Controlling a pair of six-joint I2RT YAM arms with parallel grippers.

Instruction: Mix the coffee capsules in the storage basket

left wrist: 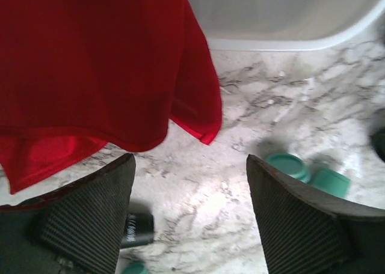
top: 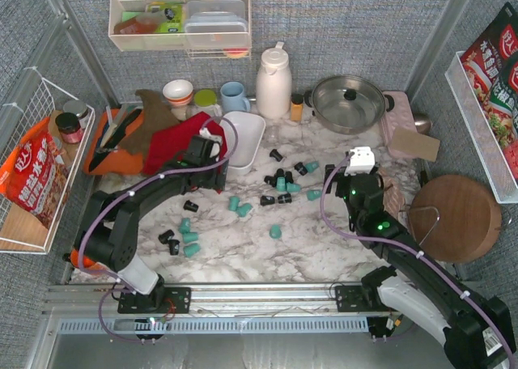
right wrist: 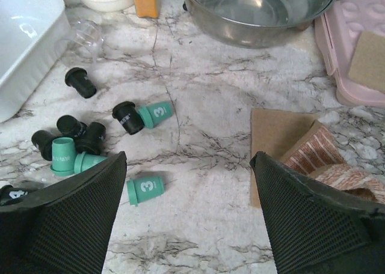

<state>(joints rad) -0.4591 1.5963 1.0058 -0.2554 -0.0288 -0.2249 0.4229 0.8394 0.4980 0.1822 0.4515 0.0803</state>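
Closest to the arm bases, a few coffee capsules [top: 190, 238], teal and black, lie on their sides on the marble surface [top: 243, 260]. The left pincer [left wrist: 189, 217] hangs wide apart and empty over bare marble, with a black capsule by its left finger and two teal ones near its right. A red cloth [left wrist: 90, 63] drapes just ahead of it. The right pincer [right wrist: 186, 217] is likewise spread wide, holding nothing. A looser cluster of capsules lies on the surface to its front left. Beyond sits the storage basket [top: 247, 134]. It looks empty, though the left arm hides part of it. Farthest back stand a steel pan [right wrist: 258, 9] and a white jug [top: 273, 82].
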